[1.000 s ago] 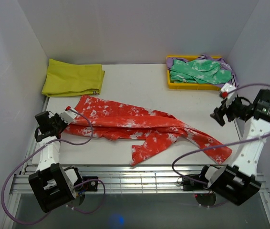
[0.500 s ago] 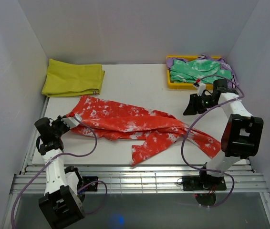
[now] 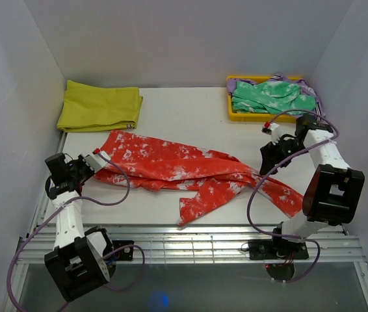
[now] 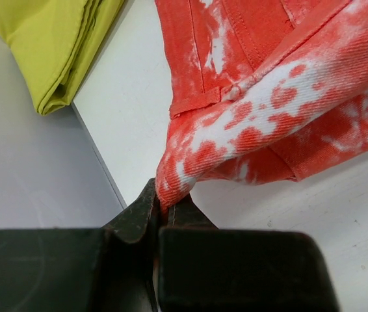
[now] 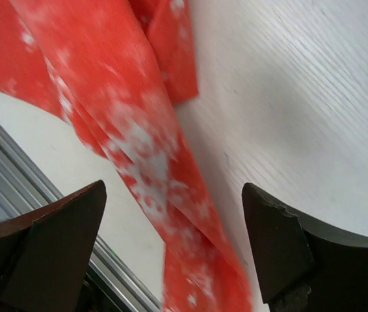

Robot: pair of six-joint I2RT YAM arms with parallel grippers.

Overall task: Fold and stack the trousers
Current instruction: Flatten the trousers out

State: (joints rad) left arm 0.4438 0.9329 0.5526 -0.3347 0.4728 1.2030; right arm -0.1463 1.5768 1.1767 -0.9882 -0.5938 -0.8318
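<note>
The red-orange, white-mottled trousers (image 3: 184, 169) lie stretched across the table, waist end at the left and one leg running toward the front right. My left gripper (image 3: 93, 164) is raised above the table's left edge. In the left wrist view it (image 4: 166, 201) is shut on a pinched corner of the trousers (image 4: 268, 110) by the waistband. My right gripper (image 3: 267, 159) hovers above the right leg. In the right wrist view it (image 5: 172, 187) is wide open, with the trouser leg (image 5: 138, 149) lying on the table below the gap and nothing held.
A folded yellow cloth (image 3: 99, 105) lies at the back left, also seen in the left wrist view (image 4: 54, 45). A yellow tray (image 3: 236, 116) at the back right holds a green mottled garment (image 3: 272, 97). Metal rails (image 3: 190, 244) run along the table's front edge.
My right arm has swung in from the right side to over the table, and its gripper now hangs above the right trouser leg. The left gripper keeps its grip, shifted slightly.
</note>
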